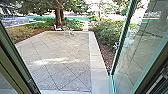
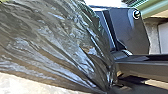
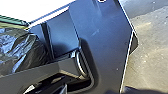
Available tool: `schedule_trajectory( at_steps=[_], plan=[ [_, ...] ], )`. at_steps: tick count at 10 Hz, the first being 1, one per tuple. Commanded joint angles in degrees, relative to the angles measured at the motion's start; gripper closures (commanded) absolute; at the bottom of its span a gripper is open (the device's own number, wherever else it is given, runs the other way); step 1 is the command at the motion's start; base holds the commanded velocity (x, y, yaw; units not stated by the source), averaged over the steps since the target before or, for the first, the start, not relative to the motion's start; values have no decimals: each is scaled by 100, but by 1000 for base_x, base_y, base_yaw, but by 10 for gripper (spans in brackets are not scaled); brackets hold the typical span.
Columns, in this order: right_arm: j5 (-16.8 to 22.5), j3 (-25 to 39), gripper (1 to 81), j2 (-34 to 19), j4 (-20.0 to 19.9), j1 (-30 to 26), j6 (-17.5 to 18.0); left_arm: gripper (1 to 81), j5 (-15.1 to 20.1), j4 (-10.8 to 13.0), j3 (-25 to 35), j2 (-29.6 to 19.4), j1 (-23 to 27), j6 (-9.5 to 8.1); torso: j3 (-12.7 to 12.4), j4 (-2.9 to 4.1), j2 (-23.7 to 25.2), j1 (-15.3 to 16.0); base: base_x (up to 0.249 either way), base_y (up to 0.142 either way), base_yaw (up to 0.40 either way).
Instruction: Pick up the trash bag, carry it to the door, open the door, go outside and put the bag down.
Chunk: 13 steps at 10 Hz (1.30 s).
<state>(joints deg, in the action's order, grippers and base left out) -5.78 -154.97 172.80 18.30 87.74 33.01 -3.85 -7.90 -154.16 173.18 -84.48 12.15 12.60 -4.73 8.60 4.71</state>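
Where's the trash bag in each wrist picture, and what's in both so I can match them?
Left wrist view: the trash bag looks big and wrinkly, beside the robot's dark plate.
Right wrist view: a smaller bit of the bag, next to the robot's jointed bar.
Match them by: the dark plate.

Creased dark bag (image 2: 57, 45), open door (image 1: 140, 47)

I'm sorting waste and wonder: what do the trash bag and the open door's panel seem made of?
Trash bag: probably thin plastic, dark and glossy, with creases catching light.
Door panel: clear glass, apparently, since paving shows through or reflects.
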Motion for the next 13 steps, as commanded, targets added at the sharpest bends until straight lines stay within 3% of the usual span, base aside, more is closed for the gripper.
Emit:
schedule_trajectory(
  at_steps=[1, 3, 4, 5, 7, 13],
  plan=[
    [270, 20, 10, -24, 42, -216, -5, 811, 350, 34, 26, 7, 217, 33, 0, 0, 0, 0, 76, 0, 0],
    [270, 20, 10, -24, 42, -217, -14, 811, 350, 35, 26, 15, 208, 33, -533, 0, -2, 0, 76, 0, 0],
    [270, 20, 10, -24, 43, -225, -14, 811, 350, 34, 26, 7, 217, 33, -605, 0, -2, 0, 76, 0, 0],
    [270, 20, 10, -24, 42, -225, -5, 811, 350, 34, 26, 7, 208, 33, -153, 0, -2, 2, 76, 0, 0],
    [270, 20, 10, -24, 33, -225, -5, 811, 350, 34, 26, 7, 217, 33, -426, 0, 2, -5, 76, 0, 0],
    [270, 11, 10, -33, 33, -225, -5, 811, 350, 17, 26, 7, 217, 33, -477, 0, 6, -11, 93, 0, 0]
  ],
)
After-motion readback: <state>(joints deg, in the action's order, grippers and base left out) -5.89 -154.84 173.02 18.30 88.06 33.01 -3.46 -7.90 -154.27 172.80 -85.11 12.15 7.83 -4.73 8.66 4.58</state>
